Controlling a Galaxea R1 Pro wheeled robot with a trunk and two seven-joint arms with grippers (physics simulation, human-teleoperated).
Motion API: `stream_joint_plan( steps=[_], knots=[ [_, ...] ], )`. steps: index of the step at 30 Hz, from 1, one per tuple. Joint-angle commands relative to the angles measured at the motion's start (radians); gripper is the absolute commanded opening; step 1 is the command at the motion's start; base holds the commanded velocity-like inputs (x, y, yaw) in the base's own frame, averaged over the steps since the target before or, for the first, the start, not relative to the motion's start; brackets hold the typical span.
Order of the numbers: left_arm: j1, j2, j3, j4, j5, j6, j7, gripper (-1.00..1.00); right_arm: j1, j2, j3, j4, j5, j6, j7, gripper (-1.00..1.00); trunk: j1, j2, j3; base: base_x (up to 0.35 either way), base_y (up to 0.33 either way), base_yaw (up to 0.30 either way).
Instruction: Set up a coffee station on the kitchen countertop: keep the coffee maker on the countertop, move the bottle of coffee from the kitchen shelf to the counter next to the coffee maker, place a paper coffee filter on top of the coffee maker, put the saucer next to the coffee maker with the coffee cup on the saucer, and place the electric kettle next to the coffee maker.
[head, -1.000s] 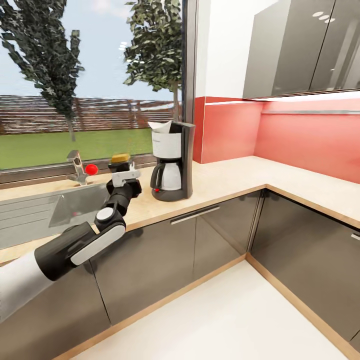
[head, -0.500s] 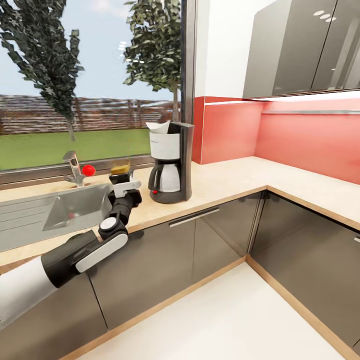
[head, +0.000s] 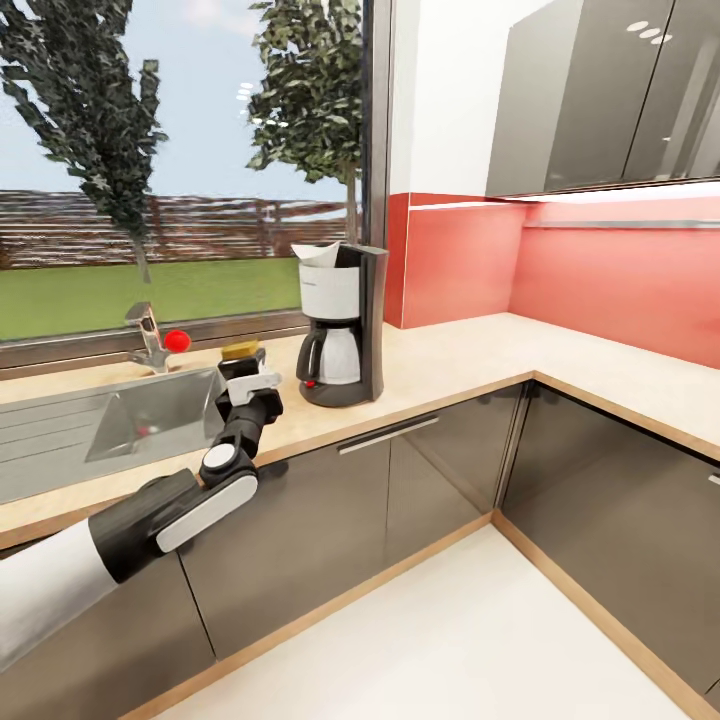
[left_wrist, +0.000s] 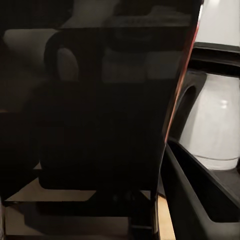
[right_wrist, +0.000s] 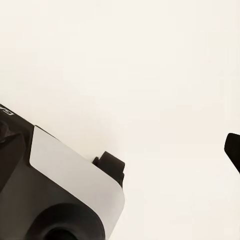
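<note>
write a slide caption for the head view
Left gripper sets the bottle of coffee on the countertop beside the coffee maker.

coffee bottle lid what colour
Yellow lid, seen best in the head view, above the left gripper.

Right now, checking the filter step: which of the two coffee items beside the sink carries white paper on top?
The black-and-white coffee maker; the white paper filter sits on it. The yellow-lidded coffee bottle in the left claw has none.
</note>
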Motion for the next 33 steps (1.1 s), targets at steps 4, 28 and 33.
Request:
stream_joint_plan(
  steps=[4,28,33],
  knots=[
    [-0.001,0.001,-0.004,-0.001,0.008,-0.008,0.003,-1.0,0.0,0.0,-0.004,0.0,0.006,-0.003,0.004,1.0,0.0,-0.001,-0.001,0.137,0.0,0.0],
    [0.034,-0.001,-0.038,0.031,0.008,-0.061,0.004,-1.0,0.0,0.0,-0.004,0.0,0.006,-0.003,0.004,1.0,0.0,-0.001,-0.001,0.092,0.0,0.0],
    [0.038,-0.034,-0.038,0.09,0.008,-0.066,0.003,-1.0,0.0,0.0,-0.004,0.0,0.006,-0.003,0.004,1.0,0.0,-0.001,-0.001,0.001,0.0,0.0]
  ],
)
